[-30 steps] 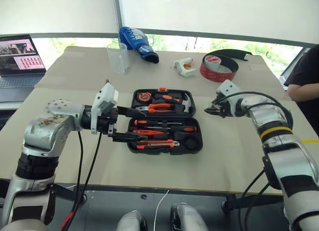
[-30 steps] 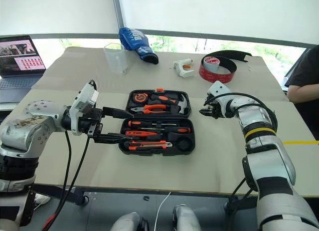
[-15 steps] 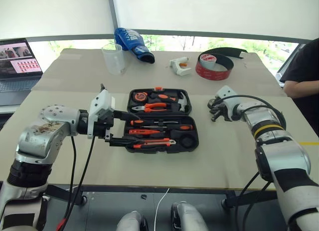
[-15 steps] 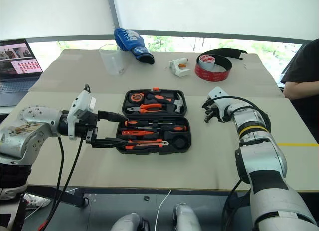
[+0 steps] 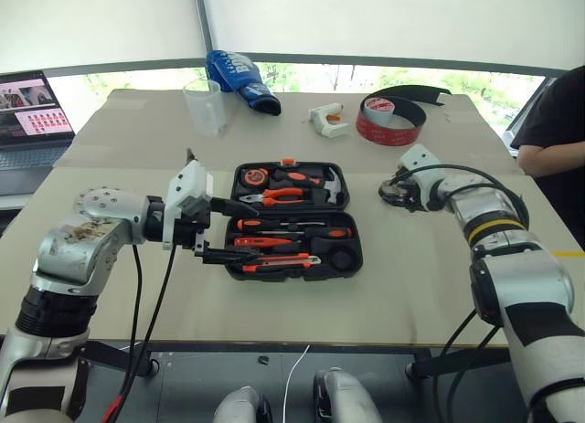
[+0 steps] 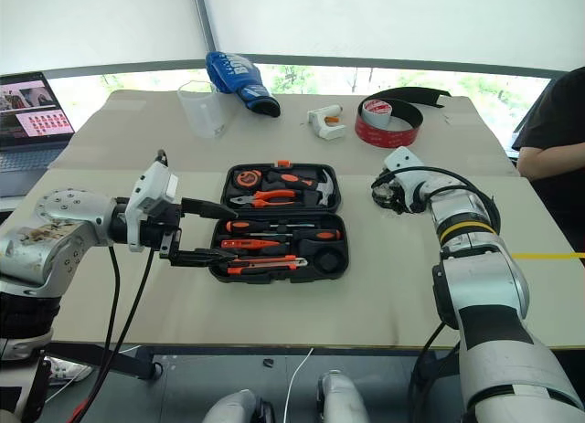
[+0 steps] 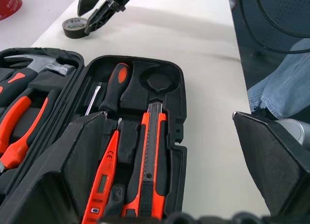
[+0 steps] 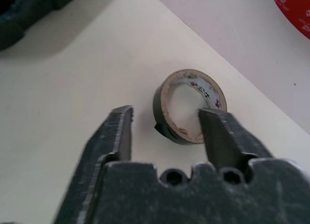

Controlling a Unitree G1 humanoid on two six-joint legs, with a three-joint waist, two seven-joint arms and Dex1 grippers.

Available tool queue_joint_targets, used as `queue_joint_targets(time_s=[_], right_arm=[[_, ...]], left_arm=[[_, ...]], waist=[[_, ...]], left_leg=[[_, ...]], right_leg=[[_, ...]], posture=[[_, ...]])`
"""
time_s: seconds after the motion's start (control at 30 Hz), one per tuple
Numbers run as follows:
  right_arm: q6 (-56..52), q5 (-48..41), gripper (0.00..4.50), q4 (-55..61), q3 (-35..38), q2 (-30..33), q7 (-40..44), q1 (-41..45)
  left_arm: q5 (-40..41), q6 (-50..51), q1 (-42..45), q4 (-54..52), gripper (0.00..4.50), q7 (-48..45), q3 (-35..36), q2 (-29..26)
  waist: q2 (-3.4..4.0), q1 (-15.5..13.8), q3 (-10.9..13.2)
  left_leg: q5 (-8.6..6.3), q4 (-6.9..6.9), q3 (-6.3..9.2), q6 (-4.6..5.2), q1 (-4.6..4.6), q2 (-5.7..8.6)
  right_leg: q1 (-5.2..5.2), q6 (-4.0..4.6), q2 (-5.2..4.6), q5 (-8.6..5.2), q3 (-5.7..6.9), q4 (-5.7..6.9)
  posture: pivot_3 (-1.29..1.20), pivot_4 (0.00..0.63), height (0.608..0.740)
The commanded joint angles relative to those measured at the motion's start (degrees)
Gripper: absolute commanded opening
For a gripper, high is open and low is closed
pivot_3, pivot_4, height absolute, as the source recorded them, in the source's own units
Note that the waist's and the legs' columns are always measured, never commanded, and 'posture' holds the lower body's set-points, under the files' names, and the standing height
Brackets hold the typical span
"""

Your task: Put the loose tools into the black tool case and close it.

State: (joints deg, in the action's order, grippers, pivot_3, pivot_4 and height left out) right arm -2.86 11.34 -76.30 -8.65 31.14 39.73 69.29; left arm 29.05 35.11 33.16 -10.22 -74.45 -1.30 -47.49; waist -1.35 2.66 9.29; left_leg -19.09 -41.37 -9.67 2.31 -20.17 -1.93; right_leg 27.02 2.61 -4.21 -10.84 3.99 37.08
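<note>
A: The black tool case (image 5: 293,220) lay open in the middle of the table (image 5: 302,304), lid flat behind the base. Screwdrivers (image 5: 292,230) and the utility knife (image 7: 150,156) sat in their slots in the front half, pliers (image 5: 281,196) and hammer (image 5: 331,180) in the lid.

B: And the left gripper (image 5: 228,229)?

A: Fingers spread wide, holding nothing, hovering at the case's left edge over the front tray.

B: The small black tape roll (image 8: 190,105)?

A: It was on the table right of the case, well apart from it. The right gripper (image 8: 167,132) was down at it, jaws parted, one finger (image 8: 220,132) reaching over the ring's rim, the other finger (image 8: 116,132) outside it. Not clamped.

B: Beyond that?

A: The big red tape roll (image 5: 391,120) at the far edge.
</note>
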Motion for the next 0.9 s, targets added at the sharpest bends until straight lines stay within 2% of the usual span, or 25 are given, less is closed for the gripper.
queue_joint_targets(time_s=[0.03,0.43,0.57,0.73,0.9], right_arm=[[0.8,0.9,2.84,0.0,0.8,-0.1,-2.3,1.1],[1.7,2.3,2.84,-0.7,0.7,-2.3,-3.7,0.8],[1.1,3.2,1.82,-1.0,0.4,-2.5,-4.0,0.4],[1.1,3.3,0.02,-1.1,1.2,-2.2,-3.9,0.4],[3.9,0.9,0.02,1.0,3.2,0.5,2.6,1.6]], left_arm=[[-0.4,-1.0,1.4,-0.2,4.5,0.1,0.2,-1.0],[-0.5,-0.8,1.8,0.2,4.5,0.2,0.3,-1.7],[-0.6,-0.7,2.3,0.4,4.5,0.2,0.1,-1.5],[-0.7,-0.5,2.5,0.3,4.5,0.2,-0.1,-1.3],[0.1,0.2,0.9,-1.6,4.5,0.0,0.0,-1.5]], waist=[[0.0,0.0,0.0],[0.01,0.1,0.0],[0.01,0.1,0.0],[0.02,0.1,0.0],[0.03,0.1,0.0]], left_leg=[[0.0,0.0,0.0,0.0,0.0,0.0],[0.01,0.02,0.0,-0.01,0.0,0.01],[0.01,0.02,-0.01,-0.01,0.0,0.01],[0.01,0.03,-0.01,-0.01,0.0,0.0],[0.01,0.04,-0.01,-0.01,0.01,0.01]], right_leg=[[0.0,0.0,0.0,0.0,0.0,0.0],[0.01,0.0,0.03,0.0,0.01,0.0],[0.01,0.0,0.04,0.0,0.02,0.0],[0.01,0.0,0.06,0.0,0.02,0.01],[0.01,0.0,0.07,0.0,0.0,0.0]], posture=[[0.0,0.15,0.73],[0.0,0.15,0.73],[0.0,0.15,0.73],[0.0,0.15,0.73],[0.0,0.15,0.73]])
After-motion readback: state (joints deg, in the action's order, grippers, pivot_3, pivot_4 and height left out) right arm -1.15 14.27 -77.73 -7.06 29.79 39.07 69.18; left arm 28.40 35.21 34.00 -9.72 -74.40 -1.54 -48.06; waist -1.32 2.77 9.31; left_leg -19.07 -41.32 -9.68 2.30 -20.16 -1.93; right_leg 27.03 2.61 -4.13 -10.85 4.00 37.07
